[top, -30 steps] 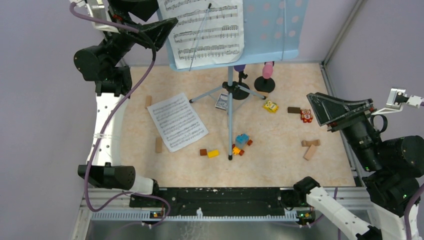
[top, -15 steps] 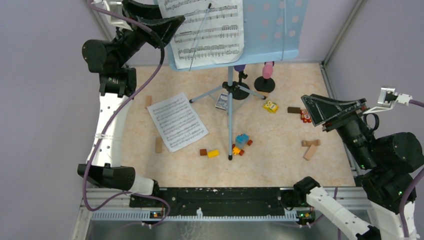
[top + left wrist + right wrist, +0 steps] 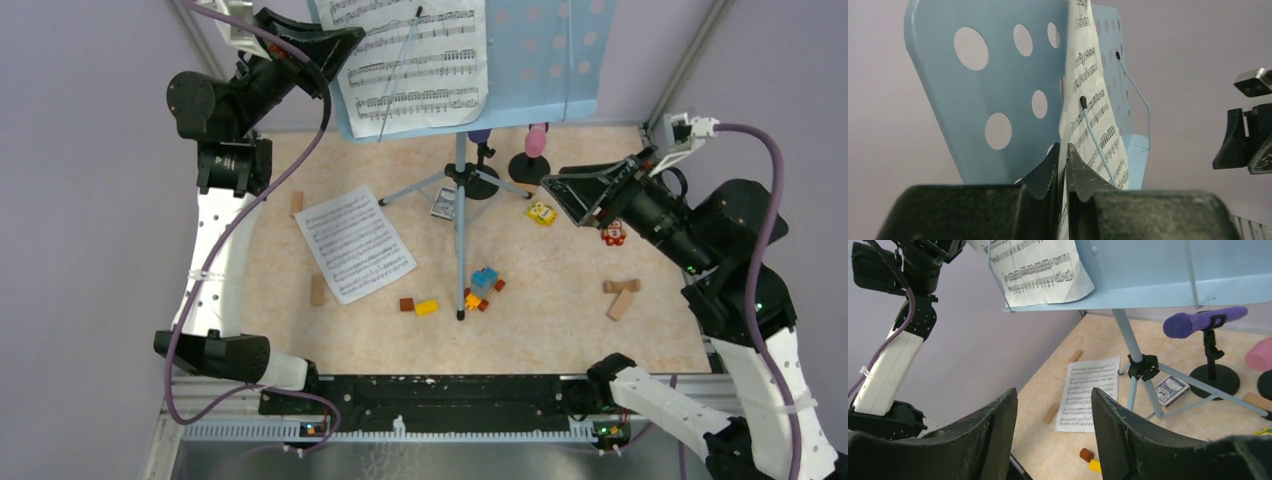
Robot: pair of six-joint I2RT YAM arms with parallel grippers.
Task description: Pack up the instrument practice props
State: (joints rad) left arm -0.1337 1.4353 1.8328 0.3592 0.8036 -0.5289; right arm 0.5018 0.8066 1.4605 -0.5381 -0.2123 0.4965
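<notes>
Top external view, starting far left: the left gripper [image 3: 338, 42] is up high at the left edge of the page on the desk [image 3: 420, 55], and the left wrist view confirms it, both fingertips [image 3: 1048, 167] pinched together on that paper's edge with the sheet running up between them. The page leans on the pale blue music desk [image 3: 545, 60], perforated with round holes, a thin wire arm lying across the notes. Down on the table [image 3: 560, 330] a loose page [image 3: 355, 243] lies flat, printed side up, left of the tripod legs [image 3: 460, 260], which are spread beneath the desk. At the foot of the stand, a small blue-white card box [image 3: 443, 203] sits just beside the pole. Behind it, the purple microphone [image 3: 1198, 323] lies level in its black holder [image 3: 483, 183]; right of that, the pink microphone [image 3: 537, 141] lies in the second holder [image 3: 528, 168]. Toy bricks [image 3: 485, 281] cluster near the front leg, wooden blocks [image 3: 620, 296] off to the right. Now the right gripper [image 3: 560, 200]: raised over the table's right half, pointing toward the stand, jaws apart with nothing between them, and its wrist view looks past both fingers at the loose page and the stand.
</notes>
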